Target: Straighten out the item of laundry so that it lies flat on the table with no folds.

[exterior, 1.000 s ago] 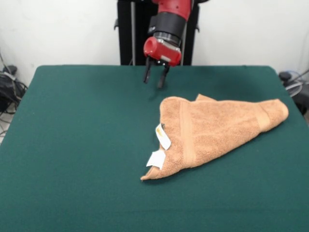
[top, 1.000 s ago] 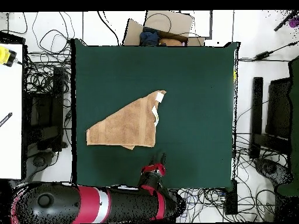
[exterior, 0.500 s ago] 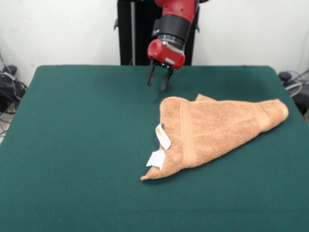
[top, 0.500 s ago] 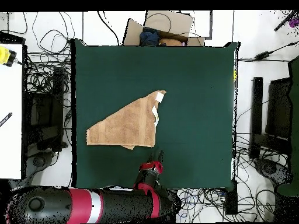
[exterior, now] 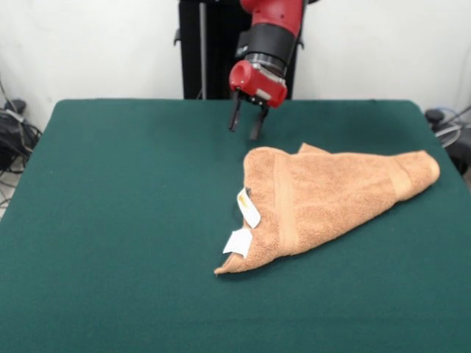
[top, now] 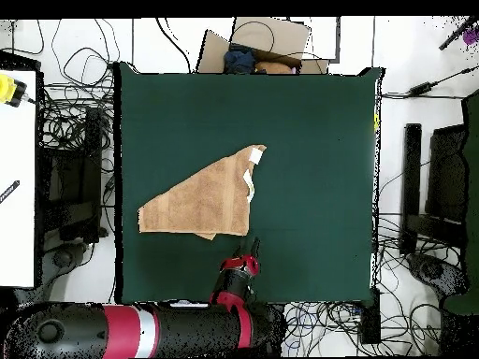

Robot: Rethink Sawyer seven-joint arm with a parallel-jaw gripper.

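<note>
Since the earlier frames the gripper [exterior: 246, 126] has drifted right and slightly toward the camera in the front view, closing on the towel's far corner; the towel itself has not shifted. Its two dark fingers [exterior: 235, 118] hang apart with nothing between them, poised above the green surface [exterior: 118, 220] just left of and beyond the cloth, probably lining up for a pinch at that rounded corner.

To the right, the orange-tan towel [exterior: 331, 198] lies right of centre, doubled over on a diagonal into a rough triangle, so one layer hides the other. Two white tags [exterior: 243, 224] poke out at its near-left edge. From overhead the gripper [top: 248, 251] sits just off the towel [top: 201, 201] edge nearest the robot, not touching it.
</note>
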